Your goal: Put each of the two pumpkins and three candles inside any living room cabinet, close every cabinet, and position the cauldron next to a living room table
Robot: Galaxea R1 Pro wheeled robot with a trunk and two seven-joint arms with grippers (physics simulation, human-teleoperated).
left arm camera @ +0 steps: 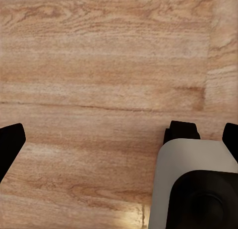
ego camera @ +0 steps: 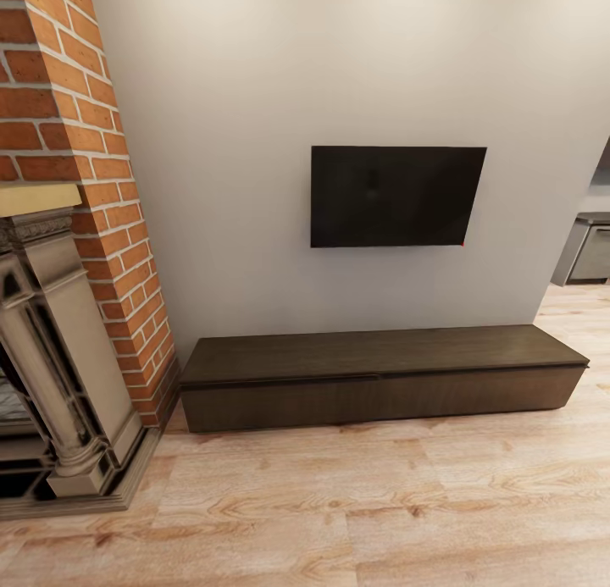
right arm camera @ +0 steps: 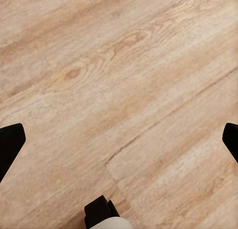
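Observation:
The long, low dark-brown cabinet (ego camera: 381, 356) stands against the white wall ahead, its plain fronts flush and shut and its flat top bare. In the left wrist view my left gripper (left arm camera: 120, 140) is open over bare wood floor, its black fingertips (left arm camera: 10, 144) wide apart with nothing between them. My right gripper (right arm camera: 120, 142) is likewise open above the floorboards, one of its fingertips (right arm camera: 10, 144) at the picture's edge. The pumpkins, candles, cauldron and table are out of view.
A black TV (ego camera: 396, 196) hangs on the wall above the cabinet. A red brick chimney (ego camera: 85, 146) and a stone fireplace surround (ego camera: 51, 375) stand at the left. Grey kitchen units (ego camera: 589, 252) lie beyond the wall's right end. Pale wood floor (ego camera: 339, 511) stretches before the cabinet.

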